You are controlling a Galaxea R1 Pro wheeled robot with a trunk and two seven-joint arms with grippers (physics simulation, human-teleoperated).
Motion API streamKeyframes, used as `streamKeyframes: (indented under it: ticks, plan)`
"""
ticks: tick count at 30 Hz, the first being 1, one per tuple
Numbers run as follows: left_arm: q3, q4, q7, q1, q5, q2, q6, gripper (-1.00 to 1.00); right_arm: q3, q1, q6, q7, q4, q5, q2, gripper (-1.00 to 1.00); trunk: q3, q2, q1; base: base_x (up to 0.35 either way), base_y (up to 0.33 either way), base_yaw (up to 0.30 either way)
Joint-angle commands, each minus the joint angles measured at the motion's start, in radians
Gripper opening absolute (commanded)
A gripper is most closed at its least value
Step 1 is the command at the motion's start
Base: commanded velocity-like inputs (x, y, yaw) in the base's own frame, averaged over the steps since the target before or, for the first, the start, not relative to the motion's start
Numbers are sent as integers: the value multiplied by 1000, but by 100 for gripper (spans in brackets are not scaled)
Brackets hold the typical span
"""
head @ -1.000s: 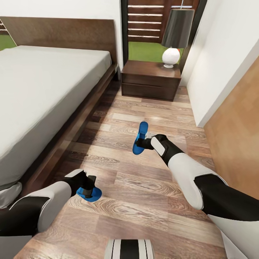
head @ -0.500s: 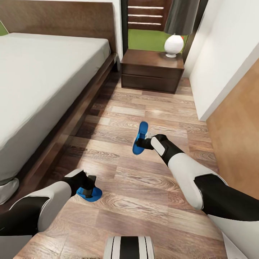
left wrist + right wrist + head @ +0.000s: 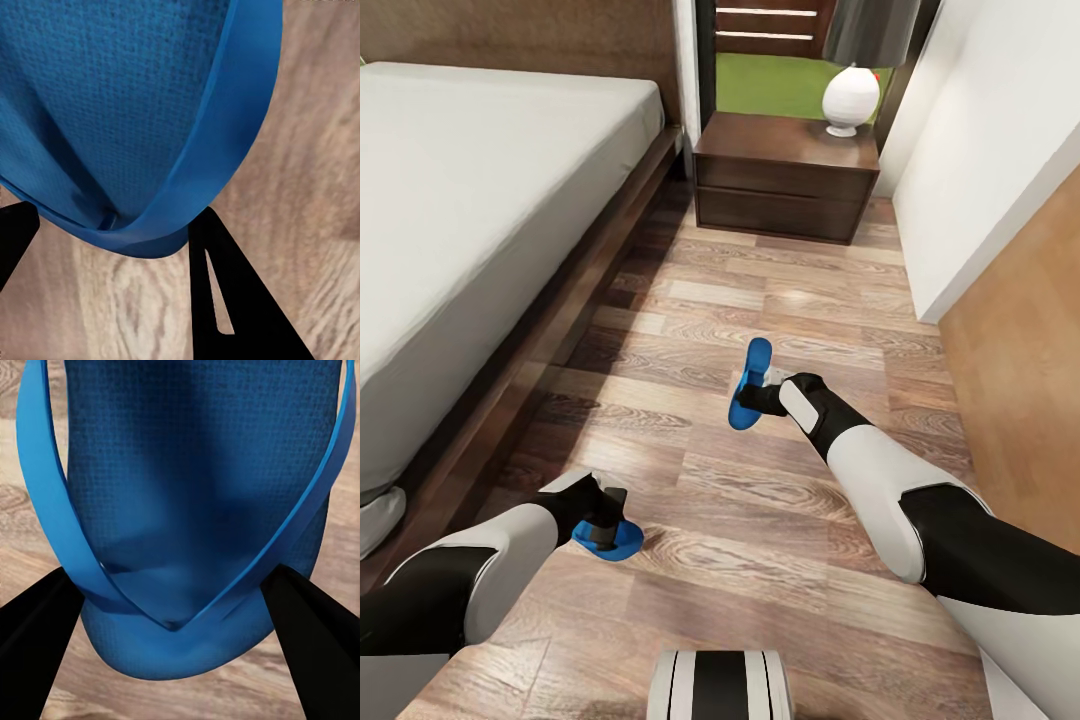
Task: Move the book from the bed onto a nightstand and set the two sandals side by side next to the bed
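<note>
each arm carries one blue sandal above the wood-plank floor [image 3: 760, 560]. left gripper [image 3: 603, 523] is clamped on the left sandal [image 3: 618, 541], low, near the bed [image 3: 480, 200] frame; in the left wrist view its dark fingers [image 3: 225, 300] flank the strap. right gripper [image 3: 758, 397] is clamped on the right sandal [image 3: 748, 382], tilted on edge over the open floor, well apart from the first. a nightstand [image 3: 785, 176] stands beside the bed head, with a white lamp [image 3: 851, 96] on top.
</note>
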Motion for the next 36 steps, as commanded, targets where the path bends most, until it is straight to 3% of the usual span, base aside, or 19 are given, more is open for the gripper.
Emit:
streamKeyframes:
  ticks: [1,19,25,30,36]
  plan:
    - [-2,-2,6,0,-1,1,6,-100,4,0,4,-4,-1,-4,0,-100,-1,0,0,0,0,0]
    - [-1,-3,14,0,0,15,6,-100,4,0,3,-6,-1,-4,0,-100,-1,0,0,0,0,0]
    - [2,-4,59,0,7,18,6,-100,4,0,4,-6,-1,-4,0,-100,-1,0,0,0,0,0]
    - [55,-6,109,0,19,29,6,-100,4,0,3,-6,-1,-4,0,-100,-1,0,0,0,0,0]
    - [71,-7,115,0,23,32,6,-100,4,0,3,-6,-1,-4,0,-100,-1,0,0,0,0,0]
